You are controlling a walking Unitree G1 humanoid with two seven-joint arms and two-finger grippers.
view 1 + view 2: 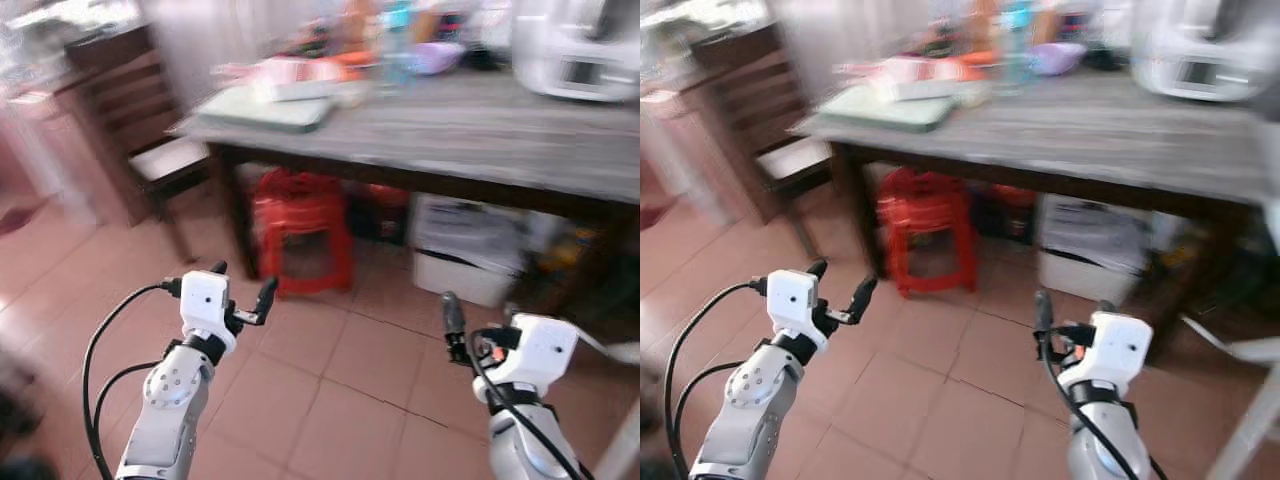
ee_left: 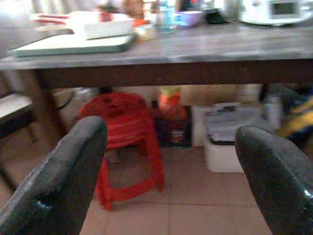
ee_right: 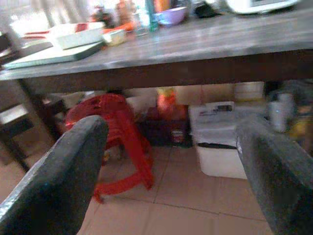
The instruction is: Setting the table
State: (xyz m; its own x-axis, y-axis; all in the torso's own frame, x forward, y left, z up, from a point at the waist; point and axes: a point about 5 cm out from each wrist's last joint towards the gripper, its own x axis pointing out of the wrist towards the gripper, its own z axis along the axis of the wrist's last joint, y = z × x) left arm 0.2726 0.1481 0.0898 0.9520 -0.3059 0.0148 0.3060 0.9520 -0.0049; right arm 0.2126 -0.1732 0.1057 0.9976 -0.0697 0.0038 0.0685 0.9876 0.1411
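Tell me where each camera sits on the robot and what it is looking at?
Left eye view: on the head, looking forward and down at the table and tiled floor; both silver arms show, left gripper and right gripper open and empty.
Right eye view: beside it, same scene, same arms.
Left wrist view: on the left wrist, facing under the table at the red stool; two black fingers show.
Right wrist view: on the right wrist, same way; its fingers show.
Shared: all four see the stool and the white box.
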